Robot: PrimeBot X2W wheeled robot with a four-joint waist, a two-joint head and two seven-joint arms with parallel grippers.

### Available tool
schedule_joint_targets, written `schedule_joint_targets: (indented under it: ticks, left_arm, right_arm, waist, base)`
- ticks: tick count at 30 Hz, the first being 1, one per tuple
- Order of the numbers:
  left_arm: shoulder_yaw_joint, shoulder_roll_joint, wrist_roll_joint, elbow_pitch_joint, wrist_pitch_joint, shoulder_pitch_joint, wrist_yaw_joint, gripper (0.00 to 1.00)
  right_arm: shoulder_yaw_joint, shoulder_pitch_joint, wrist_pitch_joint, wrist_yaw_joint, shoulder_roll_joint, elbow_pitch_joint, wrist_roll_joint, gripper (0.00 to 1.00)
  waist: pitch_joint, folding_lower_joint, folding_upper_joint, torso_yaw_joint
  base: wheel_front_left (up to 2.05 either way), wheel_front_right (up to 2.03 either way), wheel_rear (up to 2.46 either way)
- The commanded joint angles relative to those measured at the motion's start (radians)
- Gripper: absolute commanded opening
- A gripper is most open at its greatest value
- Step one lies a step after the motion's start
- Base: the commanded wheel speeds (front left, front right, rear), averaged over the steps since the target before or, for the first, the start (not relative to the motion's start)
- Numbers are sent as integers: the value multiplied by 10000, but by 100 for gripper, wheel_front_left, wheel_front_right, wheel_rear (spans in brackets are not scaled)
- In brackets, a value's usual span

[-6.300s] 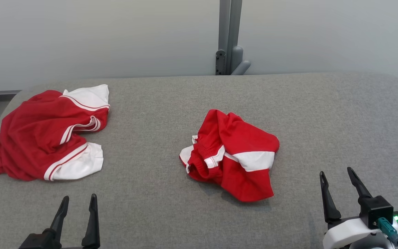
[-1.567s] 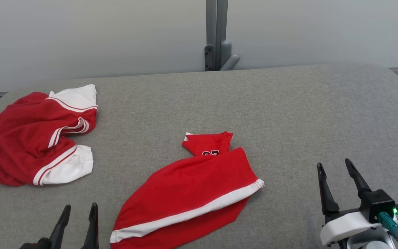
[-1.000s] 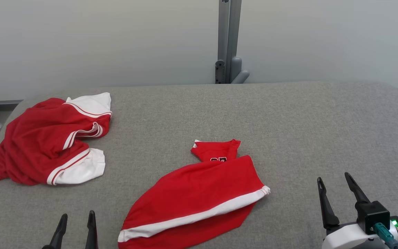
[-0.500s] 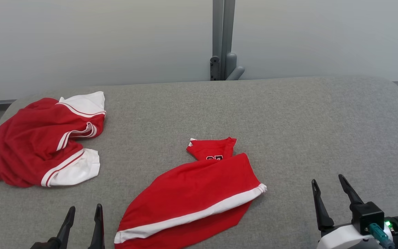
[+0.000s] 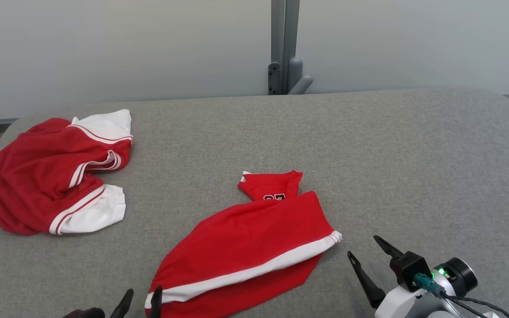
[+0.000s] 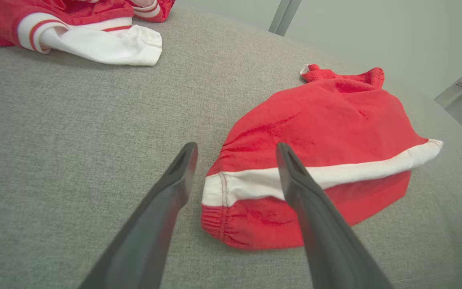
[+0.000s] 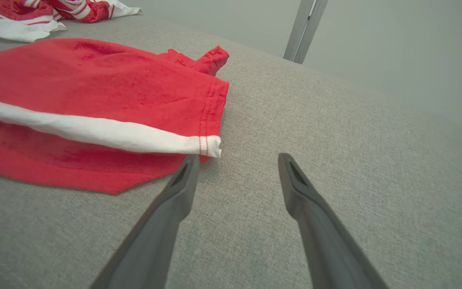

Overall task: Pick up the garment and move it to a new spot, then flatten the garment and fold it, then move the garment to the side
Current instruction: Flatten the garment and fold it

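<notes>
The garment (image 5: 254, 240) is a pair of red shorts with a white side stripe, lying spread out slantwise near the front middle of the grey table. My left gripper (image 5: 142, 297) is open at the shorts' lower left waistband corner (image 6: 219, 192), which lies between its fingertips in the left wrist view; its fingers (image 6: 175, 188) hold nothing. My right gripper (image 5: 362, 247) is open just right of the shorts' hem corner (image 7: 213, 146), with its left fingertip (image 7: 189, 166) close beside that corner and nothing between the fingers.
A second red and white garment (image 5: 51, 172) lies crumpled at the table's far left. A grey post (image 5: 283, 46) stands behind the table's back edge. The grey table (image 5: 413, 154) has free room to the right.
Both grippers have moved inward toward the shorts: the left to the waistband corner, the right leftward to the hem corner. The shorts have not moved. The camera has shifted slightly.
</notes>
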Motion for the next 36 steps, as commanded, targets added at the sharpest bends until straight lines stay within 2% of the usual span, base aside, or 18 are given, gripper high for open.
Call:
schedule_joint_targets:
  ticks: [1, 6, 16, 25, 36]
  left_arm:
    - [-143, 126, -337, 10, 223, -188, -27, 100]
    - [-515, 195, -1175, -121, 877, -474, -28, 100]
    - [-1106, 591, -2244, -497, 1648, -778, -28, 100]
    - [-1595, 862, -2915, -633, 1934, -857, -28, 100]
    - [-2151, 1054, -3519, -608, 1662, -1067, -28, 100]
  right_arm:
    - [311, -322, 78, -17, -141, 167, 214, 100]
    - [1176, -1107, 314, -17, -429, 610, 810, 100]
    - [1932, -2003, 309, -17, -469, 1258, 1425, 100]
    - [2282, -2232, 114, -17, -384, 1894, 1870, 100]
    - [2543, -2450, -49, -17, -312, 2287, 2169, 100]
  waist:
    - [88, 0, 7, 57]
    - [435, 0, 7, 146]
    - [936, 0, 7, 444]
    - [1047, 0, 7, 593]
    - [1090, 0, 7, 451]
  base:
    - [0, 0, 0]
    - [0, 0, 0]
    - [0, 0, 0]
    - [0, 0, 0]
    - [0, 0, 0]
